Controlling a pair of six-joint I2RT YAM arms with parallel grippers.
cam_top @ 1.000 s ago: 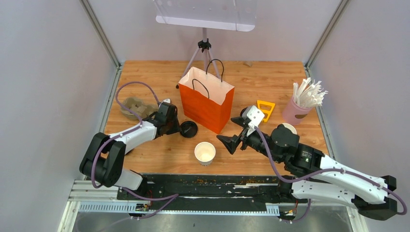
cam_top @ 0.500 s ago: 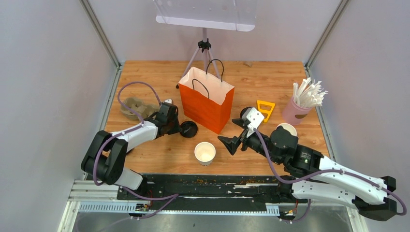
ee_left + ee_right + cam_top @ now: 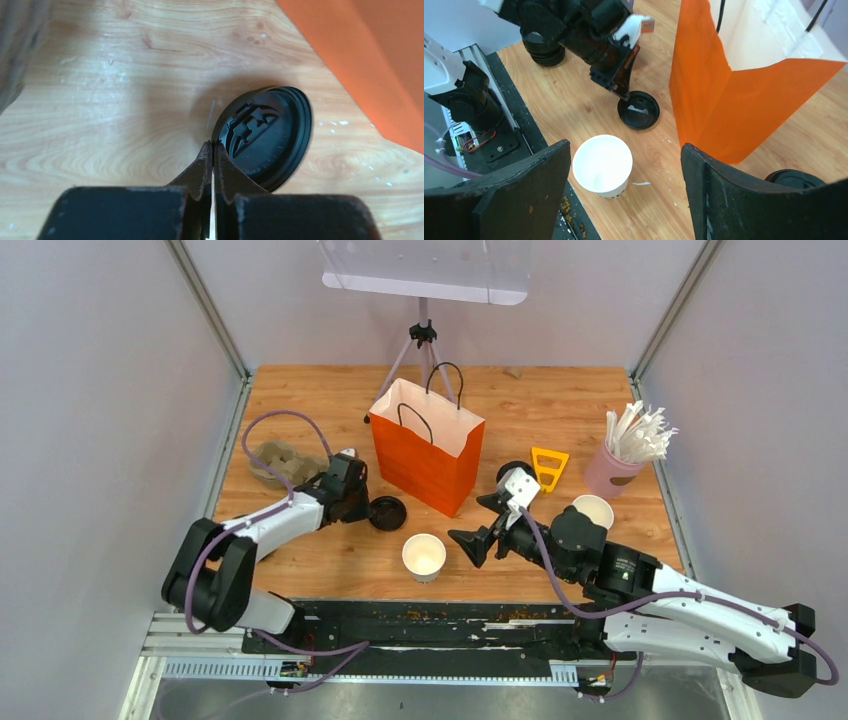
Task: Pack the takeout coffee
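The orange bag (image 3: 425, 455) stands mid-frame. Just below it sits a lidless white cup (image 3: 423, 557), with the right gripper (image 3: 467, 517) wide and empty beside it. Left of the bag, the left gripper (image 3: 213, 148) pinches the rim of the black lid (image 3: 270, 135). The lidding step seems in hand; next, the lid needs carrying squarely onto the cup.

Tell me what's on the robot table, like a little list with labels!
left gripper: shut, pinching the rim of the black lid, beside the orange paper bag
right gripper: open, near the lidless white cup
second white cup: lidless, beside the pink cup of straws
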